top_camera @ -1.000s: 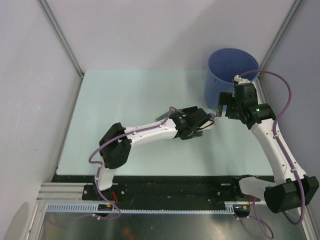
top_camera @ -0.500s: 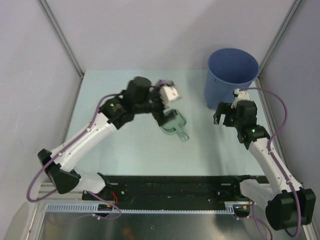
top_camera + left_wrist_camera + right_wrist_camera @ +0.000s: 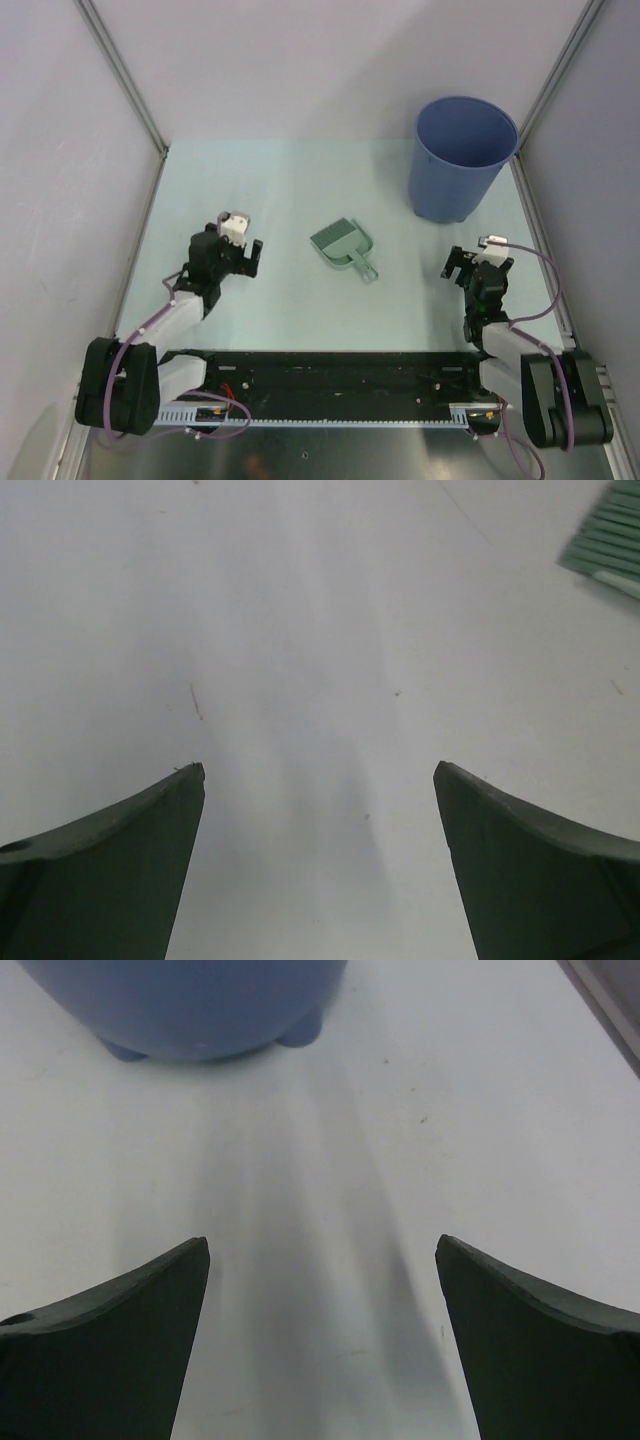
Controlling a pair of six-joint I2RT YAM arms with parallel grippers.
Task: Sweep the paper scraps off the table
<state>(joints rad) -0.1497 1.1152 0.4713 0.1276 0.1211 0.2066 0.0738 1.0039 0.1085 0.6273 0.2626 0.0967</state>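
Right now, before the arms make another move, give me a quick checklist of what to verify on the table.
1. Left gripper open and empty: ok.
2. Right gripper open and empty: ok.
3. Dustpan lying flat on the table, apart from both grippers: ok.
4. Bin upright at the far right corner: ok.
5. No scraps showing on the table in any view: ok.
6. Scraps inside the bin: cannot tell.

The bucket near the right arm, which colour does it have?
The bucket is plain blue, best seen in the top external view.
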